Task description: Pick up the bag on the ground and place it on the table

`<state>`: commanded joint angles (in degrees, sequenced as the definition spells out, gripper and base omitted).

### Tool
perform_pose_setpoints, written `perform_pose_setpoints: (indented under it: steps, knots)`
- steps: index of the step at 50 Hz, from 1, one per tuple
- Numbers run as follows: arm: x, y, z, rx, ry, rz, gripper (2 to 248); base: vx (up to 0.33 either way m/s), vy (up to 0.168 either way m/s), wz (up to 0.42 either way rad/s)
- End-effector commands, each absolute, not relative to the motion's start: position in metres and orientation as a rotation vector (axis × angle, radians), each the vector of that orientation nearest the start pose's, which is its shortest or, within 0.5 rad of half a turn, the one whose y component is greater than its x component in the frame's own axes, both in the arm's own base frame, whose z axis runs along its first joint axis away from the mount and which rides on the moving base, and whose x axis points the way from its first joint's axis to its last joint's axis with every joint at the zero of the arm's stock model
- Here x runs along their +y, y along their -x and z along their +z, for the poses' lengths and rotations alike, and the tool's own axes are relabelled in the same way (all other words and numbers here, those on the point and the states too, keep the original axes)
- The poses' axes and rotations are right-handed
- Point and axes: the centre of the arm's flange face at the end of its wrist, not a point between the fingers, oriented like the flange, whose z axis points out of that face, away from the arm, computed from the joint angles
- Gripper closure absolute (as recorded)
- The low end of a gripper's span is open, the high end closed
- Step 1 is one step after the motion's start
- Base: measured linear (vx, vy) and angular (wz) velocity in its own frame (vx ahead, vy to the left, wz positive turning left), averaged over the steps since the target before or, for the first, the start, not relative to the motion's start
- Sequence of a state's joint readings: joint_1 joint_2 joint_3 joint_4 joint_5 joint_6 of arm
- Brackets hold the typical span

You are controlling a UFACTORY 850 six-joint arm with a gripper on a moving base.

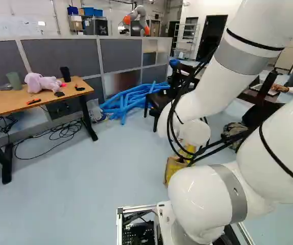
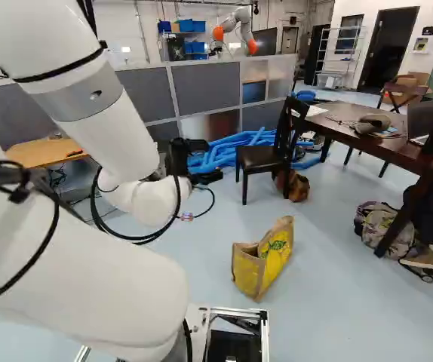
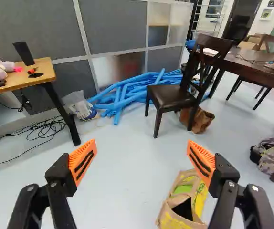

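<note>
Fingers (image 2: 180, 158) released, wide apart, yellow-and-tan bag (image 2: 275, 260) on near floor (image 2: 330, 302), partly hidden behind arm (image 1: 200, 102) in left base view

Tan-and-yellow bag (image 2: 274, 260) — standing upright, mouth open, on the pale blue floor (image 2: 337, 302)

I saw open floor (image 3: 132, 157) ahead of my 2 fingers (image 3: 83, 161); beyond, a chair (image 3: 172, 97) and blue tubes (image 3: 122, 96) blocked me.

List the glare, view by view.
Left base view: highlights on the white arm; right base view: softer sheen on that arm's white casing; wrist view: a broad pale wash over the floor between the fingers of the open gripper.
</note>
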<state>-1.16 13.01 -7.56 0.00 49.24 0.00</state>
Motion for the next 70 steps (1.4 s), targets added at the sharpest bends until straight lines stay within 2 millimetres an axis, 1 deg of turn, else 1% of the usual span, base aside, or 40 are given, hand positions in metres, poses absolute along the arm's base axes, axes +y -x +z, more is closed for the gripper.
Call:
perform_pose_setpoints:
  steps: [33,70]
  knots:
    - [-0.031,-0.321,0.367,0.155,2.647,-1.789,3,0.000,0.000,0.000]
    - [-0.067,-0.376,0.334,0.273,2.755,-1.678,3,0.000,0.000,0.000]
